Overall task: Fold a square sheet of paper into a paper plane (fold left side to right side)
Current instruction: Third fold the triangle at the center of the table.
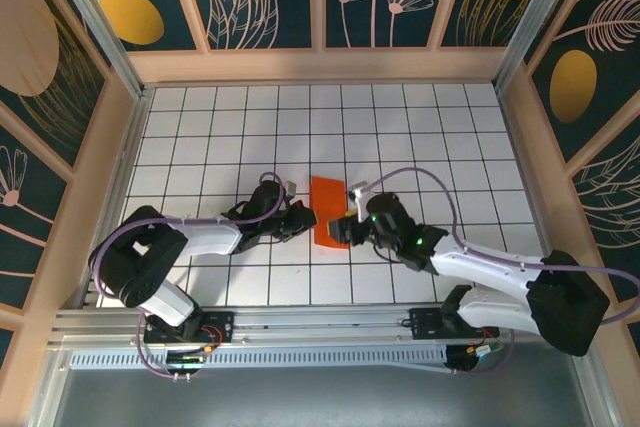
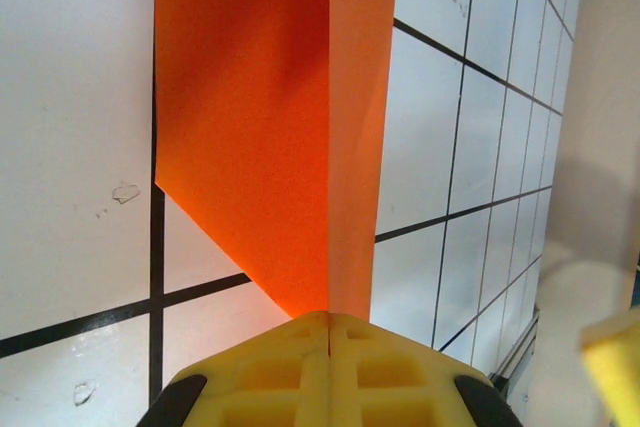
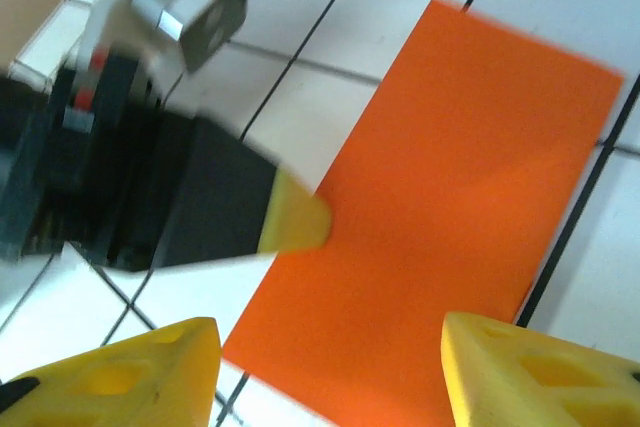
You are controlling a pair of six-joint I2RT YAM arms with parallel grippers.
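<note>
The orange paper is lying near the middle of the counter, between the two arms. It is showing as a tall, narrow rectangle rather than a full square, so it looks to be doubled over already. The left gripper is closed tight, and in its wrist view the paper is running straight into the seam between the yellow fingertips, so it appears to be pinching the paper at its near left edge. There the paper is rising off the counter in a slanted flap instead of lying flat. The right gripper is standing wide open just over the near end of the paper, one fingertip on either side, holding nothing.

The paper is looking very light and thin, so it is likely going to flop, slide over the smooth counter and lift at the slightest push. It is also going to keep any crease pressed into it, so a stray pinch in the middle would probably mark it. The safest hold looks to be right at an edge or corner, with only the fingertips. The other gripper could be pressing down flat on the paper to stop it from skating while the fold is being made.
</note>
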